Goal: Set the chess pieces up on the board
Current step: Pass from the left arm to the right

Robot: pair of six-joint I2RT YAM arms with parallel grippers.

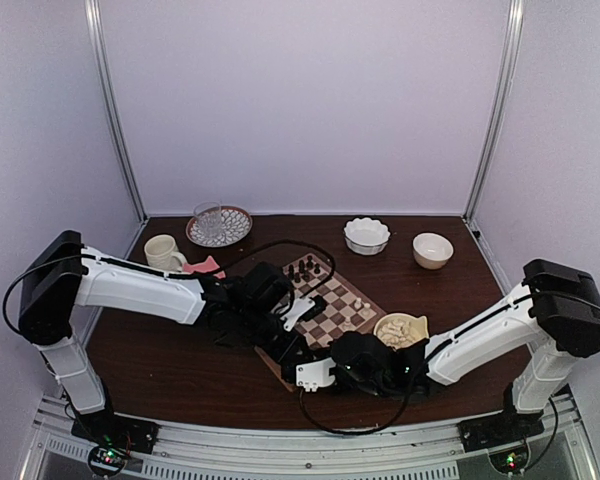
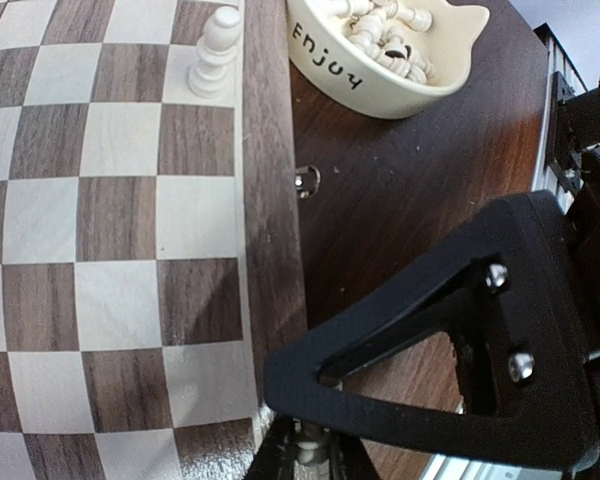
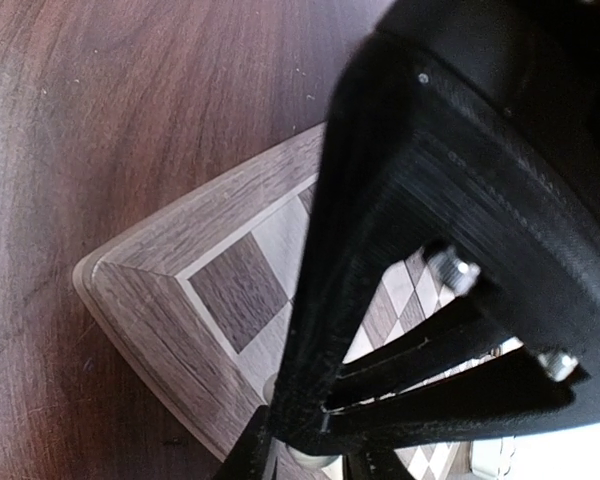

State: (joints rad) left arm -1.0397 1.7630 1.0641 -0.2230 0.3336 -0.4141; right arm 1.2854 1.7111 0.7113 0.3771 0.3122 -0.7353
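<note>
Mid-table, turned diagonal: square wooden chessboard (image 1: 342, 305), light and dark brown checks, pale wood rim.

Just off the board's right edge, not touching it: cream cat-eared ceramic bowl lettered "Enjoy" (image 2: 380, 80), heaped with cream-white chess pieces (image 2: 385, 30).

On the board, light edge square nearest that bowl: one cream-white pawn (image 2: 215, 52), upright.

On the board's far corner: cluster of small dark brown chess figures (image 1: 305, 268).

Beyond the board, far right: white fluted bowl (image 1: 366, 235) and plain cream round bowl (image 1: 432, 250), well apart from the board. Can't make out contents from the top view.

Beyond the board, far left: clear glass tumbler (image 1: 209, 218) standing on a patterned round plate (image 1: 238, 226). Nearer the board: cream mug (image 1: 163, 253) and pink cloth (image 1: 205, 267).

At the board's near corner: left gripper (image 2: 308, 452), fingers pressed together on a small cream-white piece (image 2: 306, 440), only partly in view at the bottom of its wrist camera.

Over the same corner, right up against the left one: right gripper (image 3: 305, 462), fingers either side of a cream base low in its wrist view. Can't tell whether clamped or apart, or whether same piece.
</note>
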